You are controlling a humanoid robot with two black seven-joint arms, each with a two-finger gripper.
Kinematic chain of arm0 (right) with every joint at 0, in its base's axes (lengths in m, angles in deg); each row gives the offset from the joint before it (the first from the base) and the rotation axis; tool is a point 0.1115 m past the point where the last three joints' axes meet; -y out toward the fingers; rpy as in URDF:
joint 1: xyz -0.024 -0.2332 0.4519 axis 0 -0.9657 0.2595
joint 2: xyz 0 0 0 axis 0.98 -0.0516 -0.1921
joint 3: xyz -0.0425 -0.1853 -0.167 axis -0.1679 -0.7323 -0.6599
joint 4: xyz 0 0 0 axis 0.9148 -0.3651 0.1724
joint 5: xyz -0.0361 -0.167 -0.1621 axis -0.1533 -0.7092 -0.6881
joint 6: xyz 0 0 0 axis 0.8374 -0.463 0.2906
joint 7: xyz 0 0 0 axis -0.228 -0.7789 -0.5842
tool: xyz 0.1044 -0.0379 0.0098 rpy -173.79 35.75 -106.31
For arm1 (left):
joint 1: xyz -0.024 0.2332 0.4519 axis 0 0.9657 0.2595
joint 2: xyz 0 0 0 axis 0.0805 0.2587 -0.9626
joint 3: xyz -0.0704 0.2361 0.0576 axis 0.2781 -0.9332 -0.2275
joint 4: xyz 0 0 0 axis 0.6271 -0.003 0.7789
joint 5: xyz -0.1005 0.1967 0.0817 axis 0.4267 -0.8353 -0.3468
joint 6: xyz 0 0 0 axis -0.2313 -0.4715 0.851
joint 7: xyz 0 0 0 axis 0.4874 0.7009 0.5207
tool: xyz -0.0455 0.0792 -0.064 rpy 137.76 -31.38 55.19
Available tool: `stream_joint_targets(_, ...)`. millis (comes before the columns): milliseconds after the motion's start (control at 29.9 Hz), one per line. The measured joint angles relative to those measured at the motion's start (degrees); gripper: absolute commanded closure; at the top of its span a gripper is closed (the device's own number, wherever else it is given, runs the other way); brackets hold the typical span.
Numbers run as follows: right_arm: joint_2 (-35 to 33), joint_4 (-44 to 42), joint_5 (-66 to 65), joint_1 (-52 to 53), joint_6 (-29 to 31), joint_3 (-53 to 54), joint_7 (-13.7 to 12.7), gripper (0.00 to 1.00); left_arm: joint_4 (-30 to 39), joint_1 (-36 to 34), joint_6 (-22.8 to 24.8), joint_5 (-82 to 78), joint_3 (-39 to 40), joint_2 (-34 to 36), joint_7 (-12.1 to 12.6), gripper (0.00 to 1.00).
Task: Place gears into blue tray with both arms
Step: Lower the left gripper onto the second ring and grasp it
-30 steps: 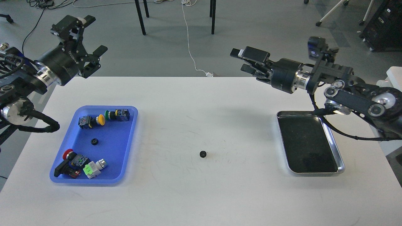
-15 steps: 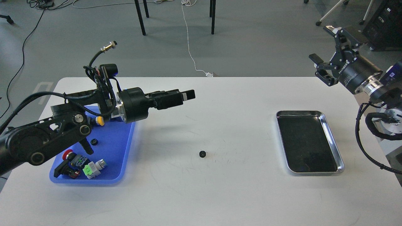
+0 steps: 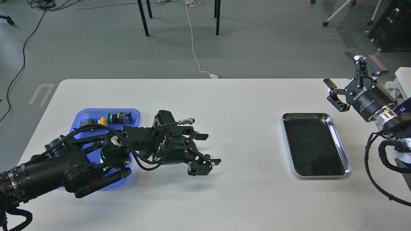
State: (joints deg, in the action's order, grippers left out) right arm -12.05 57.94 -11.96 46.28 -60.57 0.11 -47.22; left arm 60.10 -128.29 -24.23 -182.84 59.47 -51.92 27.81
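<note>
The blue tray (image 3: 84,115) lies at the table's nine o'clock side, largely covered by the left arm (image 3: 64,166), which reaches across it toward the middle of the white table (image 3: 224,106); only its far rim shows, with coloured switches (image 3: 110,118) along it. That reach makes sense, since the loose gear (image 3: 207,157) sits near the table's centre, at three o'clock of the tray and well apart from it. The left gripper (image 3: 208,149) is low over the table with its fingers spread, one at twelve o'clock of the gear and one touching or just beside it, so it looks set to close but holds nothing yet. The steel tray (image 3: 340,144) lies at three o'clock. The right gripper (image 3: 353,75) hangs released and idle beyond the table's two o'clock corner, clear of the work.
</note>
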Motion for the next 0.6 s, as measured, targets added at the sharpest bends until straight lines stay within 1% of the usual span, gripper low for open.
stream_joint_targets(134, -0.09, 0.02, 0.07, -0.48, 0.43, 0.97, 0.00, 0.04, -2.73, 0.67, -1.26, -0.84, -0.23, -1.59, 0.48, 0.22)
stream_joint_targets(201, -0.09, 0.02, 0.07, -0.50, 0.44, 1.11, 0.00, 0.04, -5.84, 0.90, -2.95, -0.88, -0.34, -2.83, 0.49, 0.25)
stream_joint_targets(301, -0.02, 0.07, 0.06, -0.50, 0.45, 1.84, 0.00, 0.04, -9.91, 0.99, -4.95, -0.89, -0.44, -4.62, 0.43, 0.31)
stream_joint_targets(368, 0.03, 0.10, 0.02, -0.49, 0.45, 2.64, 0.00, 0.04, -10.77, 1.08, -5.34, -0.89, -0.53, -5.21, 0.36, 0.37)
stream_joint_targets(468, 0.03, 0.07, 0.00, -0.40, 0.53, 3.10, 0.00, 0.04, -11.11, 1.21, -5.52, -0.89, -1.17, -5.46, 0.34, 0.42)
stream_joint_targets(602, -0.07, 0.03, -0.06, -0.36, 0.63, 3.18, 0.00, 0.04, -11.39, 1.30, -5.68, -0.89, -2.29, -5.61, 0.40, 0.42)
